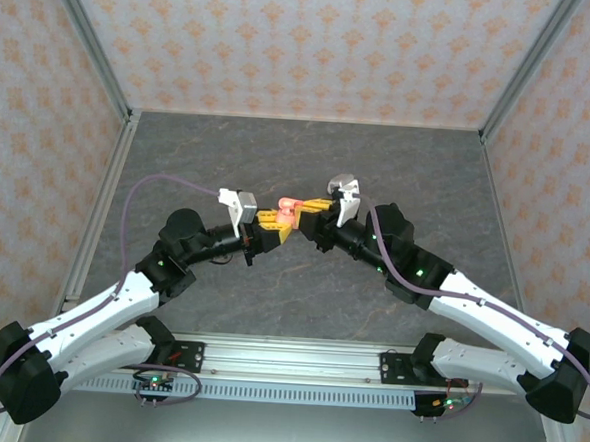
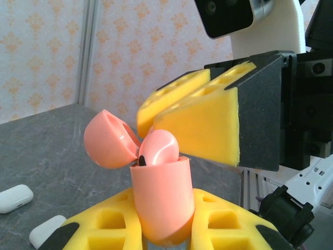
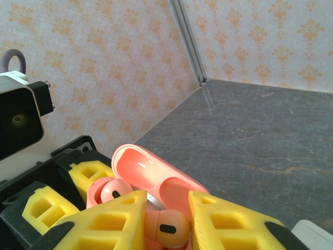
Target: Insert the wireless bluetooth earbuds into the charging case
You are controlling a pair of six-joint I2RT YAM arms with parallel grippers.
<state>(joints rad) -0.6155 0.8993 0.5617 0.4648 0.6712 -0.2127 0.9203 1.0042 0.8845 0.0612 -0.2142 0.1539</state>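
Observation:
My left gripper (image 1: 272, 223) (image 2: 161, 219) is shut on a coral-pink charging case (image 2: 162, 200) (image 1: 287, 213), held upright above the table with its lid (image 2: 106, 140) (image 3: 148, 172) swung open. One coral earbud (image 3: 112, 194) sits in a slot of the case. My right gripper (image 1: 312, 210) (image 3: 166, 221) meets it from the right. Its yellow fingers (image 2: 203, 122) are shut on a second coral earbud (image 3: 169, 228), right over the case's opening. From the left wrist view a rounded earbud head (image 2: 158, 148) sticks out of the case top.
Two white cases (image 2: 13, 198) (image 2: 44, 232) lie on the grey table (image 1: 309, 162) below the left gripper. Another white object (image 3: 312, 234) shows at the lower right of the right wrist view. Patterned walls (image 1: 306, 41) enclose the table.

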